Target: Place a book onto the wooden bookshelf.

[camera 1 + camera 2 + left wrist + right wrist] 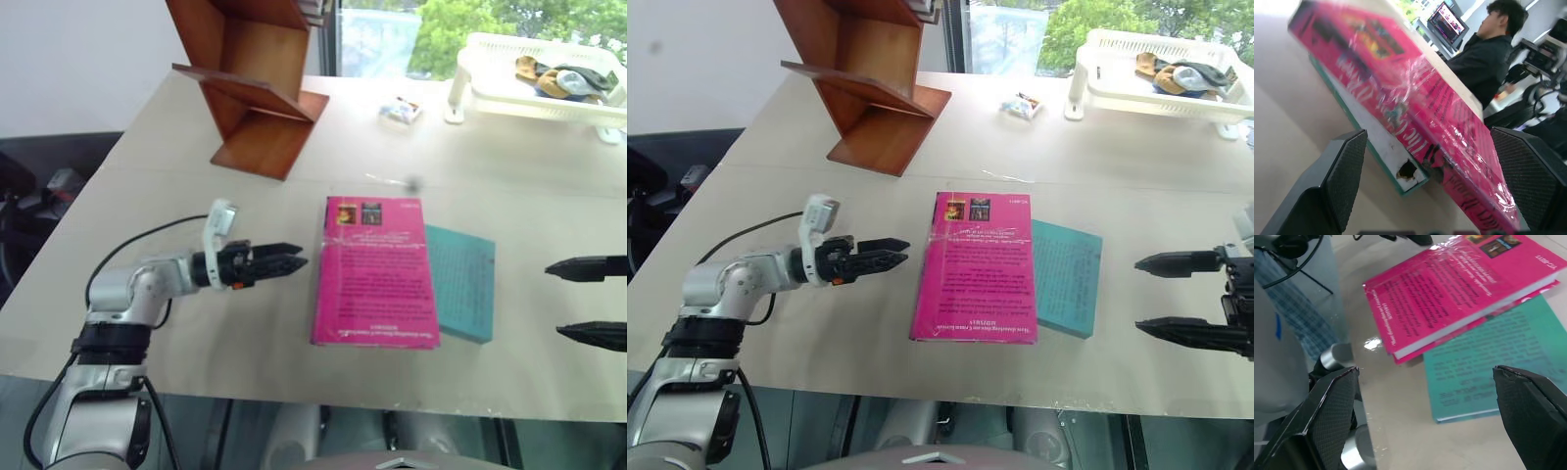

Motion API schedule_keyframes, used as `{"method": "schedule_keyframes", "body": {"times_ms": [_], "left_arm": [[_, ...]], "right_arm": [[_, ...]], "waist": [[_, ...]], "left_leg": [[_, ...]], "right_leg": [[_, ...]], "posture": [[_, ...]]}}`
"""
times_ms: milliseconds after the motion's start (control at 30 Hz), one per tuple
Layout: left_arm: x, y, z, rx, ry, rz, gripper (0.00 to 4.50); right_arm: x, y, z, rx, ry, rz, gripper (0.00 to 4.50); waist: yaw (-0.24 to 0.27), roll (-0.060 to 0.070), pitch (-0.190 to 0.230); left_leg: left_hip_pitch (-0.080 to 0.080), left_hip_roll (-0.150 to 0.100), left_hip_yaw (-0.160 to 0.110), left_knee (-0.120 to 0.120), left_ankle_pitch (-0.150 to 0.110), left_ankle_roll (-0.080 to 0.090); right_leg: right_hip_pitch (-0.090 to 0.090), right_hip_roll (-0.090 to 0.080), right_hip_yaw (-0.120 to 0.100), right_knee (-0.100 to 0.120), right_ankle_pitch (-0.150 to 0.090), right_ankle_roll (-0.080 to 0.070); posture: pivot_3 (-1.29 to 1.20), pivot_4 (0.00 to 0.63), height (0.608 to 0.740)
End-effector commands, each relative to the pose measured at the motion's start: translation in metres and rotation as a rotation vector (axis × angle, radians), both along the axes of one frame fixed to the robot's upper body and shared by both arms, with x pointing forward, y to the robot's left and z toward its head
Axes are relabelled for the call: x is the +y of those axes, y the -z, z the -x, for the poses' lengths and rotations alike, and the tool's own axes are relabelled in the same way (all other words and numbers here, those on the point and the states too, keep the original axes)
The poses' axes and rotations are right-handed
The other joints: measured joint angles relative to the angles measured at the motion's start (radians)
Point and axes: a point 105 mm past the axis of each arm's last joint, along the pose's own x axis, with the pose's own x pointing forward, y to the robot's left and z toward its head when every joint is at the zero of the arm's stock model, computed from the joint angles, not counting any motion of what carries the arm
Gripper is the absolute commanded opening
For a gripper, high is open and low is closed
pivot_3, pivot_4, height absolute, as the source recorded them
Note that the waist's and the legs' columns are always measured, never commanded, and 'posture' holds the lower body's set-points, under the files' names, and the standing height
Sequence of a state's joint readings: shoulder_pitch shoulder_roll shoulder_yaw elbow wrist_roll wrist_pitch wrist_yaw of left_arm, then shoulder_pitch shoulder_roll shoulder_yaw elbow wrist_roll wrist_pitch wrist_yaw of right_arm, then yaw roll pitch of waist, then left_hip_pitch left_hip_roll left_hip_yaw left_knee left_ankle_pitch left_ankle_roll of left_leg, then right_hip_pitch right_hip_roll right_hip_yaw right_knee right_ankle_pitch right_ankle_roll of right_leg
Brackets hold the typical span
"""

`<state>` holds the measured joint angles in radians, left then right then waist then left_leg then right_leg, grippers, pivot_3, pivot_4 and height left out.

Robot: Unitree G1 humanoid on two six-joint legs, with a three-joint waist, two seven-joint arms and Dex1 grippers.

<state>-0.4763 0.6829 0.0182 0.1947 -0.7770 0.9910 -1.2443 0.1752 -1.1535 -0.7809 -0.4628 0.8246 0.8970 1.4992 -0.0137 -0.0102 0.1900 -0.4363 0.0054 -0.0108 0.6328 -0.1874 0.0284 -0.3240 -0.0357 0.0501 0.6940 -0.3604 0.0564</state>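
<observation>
While the pink book lies flat near the front edge of the worktop, about midway along it, neither arm has hold of it. It rests cover up, partly on top of a teal book that sticks out from under its right side. Just beside the pink book's left edge, the left gripper hangs low over the worktop, pointing level toward the spine; from the left wrist view its jaws stand spread wide, with the spine showing between the two fingers and nothing pinched. Over by the right edge of the worktop, the right gripper is well apart from both books, its jaws likewise spread and empty, one finger above the other. At the back left of the worktop stands the bookshelf, its reddish-brown slanted boards rising from a square base, well apart from the books. A white basket sits at the back right corner with some cloth-like things in it, and a small packet lies between the bookshelf and the basket. Beyond the book, in the left wrist view, a person in dark clothes sits facing a screen.
</observation>
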Motion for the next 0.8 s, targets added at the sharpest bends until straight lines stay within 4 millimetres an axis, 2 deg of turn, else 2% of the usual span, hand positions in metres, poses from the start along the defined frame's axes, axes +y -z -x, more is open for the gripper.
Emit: {"method": "schedule_keyframes", "body": {"times_ms": [33,167,300,467,800], "left_arm": [[-0.013,-0.001,0.001,0.151,0.057,0.09,4.43],[-0.025,0.001,0.001,0.296,0.081,0.189,4.43],[-0.028,-0.008,-0.003,0.395,0.083,0.285,4.43],[-0.027,-0.004,-0.008,0.475,0.049,0.276,4.43],[-0.022,0.0,0.005,0.492,0.08,0.232,4.43]], "right_arm": [[0.0,-0.01,0.008,-0.033,0.009,0.03,4.5],[-0.005,-0.006,0.01,-0.023,0.032,0.049,4.5],[-0.007,-0.003,0.009,-0.024,0.043,0.042,4.5],[-0.01,0.0,0.007,-0.023,0.048,0.043,4.5],[-0.014,0.004,0.004,-0.022,0.037,0.047,4.5]], "waist": [[0.002,-0.001,0.0],[0.002,-0.001,0.001],[0.0,-0.002,0.001],[0.0,-0.002,0.001],[0.001,-0.002,0.001]], "left_leg": [[0.0,0.0,0.0,0.0,0.0,0.0],[-0.001,0.0,-0.001,0.001,0.0,0.0],[-0.001,0.0,-0.001,0.001,0.0,0.0],[-0.001,0.0,-0.001,0.001,0.0,0.0],[-0.001,0.0,-0.001,0.001,0.0,0.0]], "right_leg": [[0.0,0.0,0.0,0.0,0.0,0.0],[0.0,0.0,-0.001,0.0,0.0,0.0],[0.0,0.0,-0.001,0.0,0.0,0.0],[0.0,0.0,-0.001,0.0,0.0,0.0],[0.0,-0.001,-0.001,0.0,0.0,0.0]], "posture": [[0.0,0.15,0.74],[0.0,0.15,0.74],[0.0,0.15,0.74],[0.0,0.15,0.74],[0.0,0.15,0.74]]}}
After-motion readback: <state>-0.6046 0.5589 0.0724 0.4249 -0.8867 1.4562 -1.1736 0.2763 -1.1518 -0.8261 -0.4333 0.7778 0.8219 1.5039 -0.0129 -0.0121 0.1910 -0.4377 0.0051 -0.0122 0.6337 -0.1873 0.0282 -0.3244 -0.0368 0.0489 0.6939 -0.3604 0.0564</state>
